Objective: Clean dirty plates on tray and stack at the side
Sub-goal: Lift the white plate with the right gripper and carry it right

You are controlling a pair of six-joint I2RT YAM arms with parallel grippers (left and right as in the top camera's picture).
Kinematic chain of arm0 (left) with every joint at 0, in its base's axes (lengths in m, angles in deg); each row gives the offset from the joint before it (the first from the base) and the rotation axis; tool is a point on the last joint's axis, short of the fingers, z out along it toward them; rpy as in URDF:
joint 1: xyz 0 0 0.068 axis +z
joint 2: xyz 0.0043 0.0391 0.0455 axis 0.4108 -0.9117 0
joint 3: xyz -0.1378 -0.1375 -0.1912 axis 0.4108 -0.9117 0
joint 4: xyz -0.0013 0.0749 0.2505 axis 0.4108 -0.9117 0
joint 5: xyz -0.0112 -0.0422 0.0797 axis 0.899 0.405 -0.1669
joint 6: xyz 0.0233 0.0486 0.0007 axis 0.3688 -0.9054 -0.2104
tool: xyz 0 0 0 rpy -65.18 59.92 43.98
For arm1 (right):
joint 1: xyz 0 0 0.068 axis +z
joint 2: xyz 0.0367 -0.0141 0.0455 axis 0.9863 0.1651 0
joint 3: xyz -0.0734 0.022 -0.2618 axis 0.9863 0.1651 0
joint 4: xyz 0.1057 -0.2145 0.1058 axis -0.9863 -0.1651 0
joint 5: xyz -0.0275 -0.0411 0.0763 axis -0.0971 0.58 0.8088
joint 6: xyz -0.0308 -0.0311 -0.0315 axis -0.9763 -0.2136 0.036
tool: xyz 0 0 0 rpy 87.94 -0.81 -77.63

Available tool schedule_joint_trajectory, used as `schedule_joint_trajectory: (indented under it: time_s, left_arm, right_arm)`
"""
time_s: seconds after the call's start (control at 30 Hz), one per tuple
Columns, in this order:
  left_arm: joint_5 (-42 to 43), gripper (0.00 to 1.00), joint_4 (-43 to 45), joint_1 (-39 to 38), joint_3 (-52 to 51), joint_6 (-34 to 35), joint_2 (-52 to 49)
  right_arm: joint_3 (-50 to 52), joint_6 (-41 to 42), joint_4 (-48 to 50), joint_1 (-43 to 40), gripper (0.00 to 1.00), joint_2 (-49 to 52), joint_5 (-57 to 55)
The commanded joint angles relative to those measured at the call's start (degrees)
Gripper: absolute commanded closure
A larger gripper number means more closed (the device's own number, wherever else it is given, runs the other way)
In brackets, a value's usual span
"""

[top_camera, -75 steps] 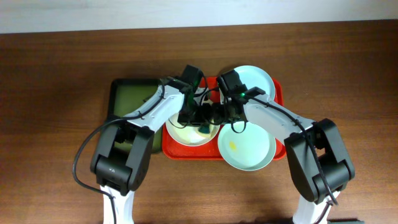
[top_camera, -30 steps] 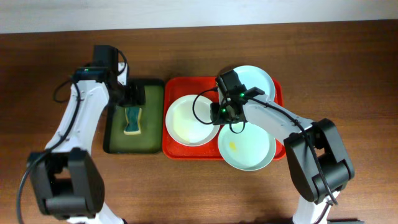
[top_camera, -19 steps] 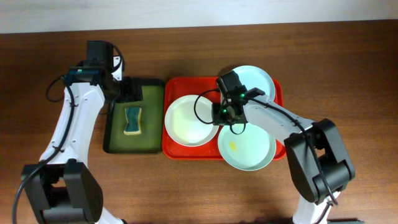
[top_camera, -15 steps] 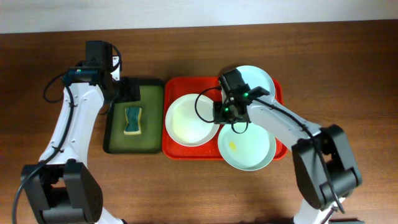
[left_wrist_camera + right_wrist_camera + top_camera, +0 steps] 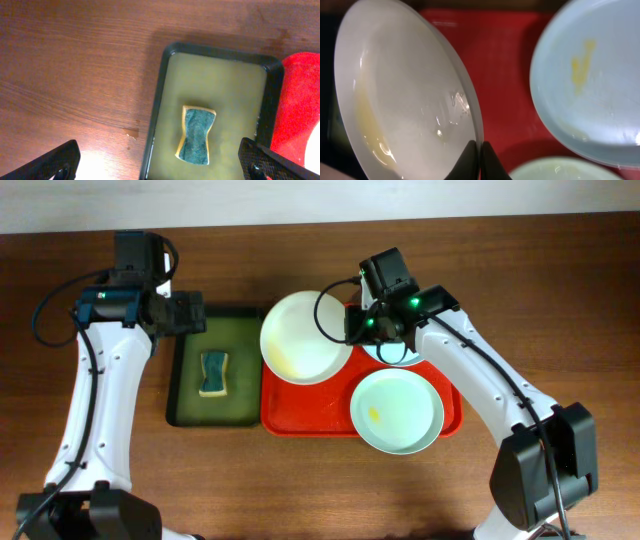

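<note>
holding the white plate (image 5: 300,340) by its rim over the left end of the red tray (image 5: 300,418), the right hand (image 5: 480,152) is at the stacking step, we judge; left hand (image 5: 186,313) wide above the sponge (image 5: 196,134); next: level placement on the tabletop (image 5: 560,290)

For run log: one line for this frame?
right end effector: shut on tilted white plate | left end effector: open above green tray | smeared blue plate: on red tray

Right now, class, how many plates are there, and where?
3. A white plate, held by the right gripper over the red tray's back-left corner; a blue plate at the tray's front; a third plate behind it, partly under the arm.
</note>
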Motion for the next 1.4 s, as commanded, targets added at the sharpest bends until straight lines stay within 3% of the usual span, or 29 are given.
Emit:
schedule_joint_trajectory:
  time_s: [0.0,0.27,0.4,0.73,0.93,1.37]
  left_arm:
    - [-1.81,0.01,-0.11,0.39,1.11,0.33,0.98]
    - [-1.84,0.01,-0.11,0.39,1.11,0.33,0.98]
    - [-1.84,0.01,-0.11,0.39,1.11,0.33,0.98]
    - [-1.84,0.01,-0.11,0.39,1.09,0.33,0.98]
    - [-1.84,0.01,-0.11,0.39,1.11,0.33,0.98]
    - [-1.84,0.01,-0.11,0.39,1.11,0.33,0.98]
  right_arm:
    - [-1.29,0.55,5.22,3.28,0.96,-0.48,-0.92]
    - [-1.29,0.79,20.57,15.54,0.96,5.92,-28.15]
    - [-1.46,-12.24,28.98,17.92,0.96,5.77,-33.66]
    - [-13.81,-32.96,30.73,22.69,0.96,4.48,-40.04]
    - [-14.25,-52.43,42.32,26.05,0.96,4.48,-47.63]
    - [-14.25,-52.41,47.32,26.25,0.96,4.5,-48.24]
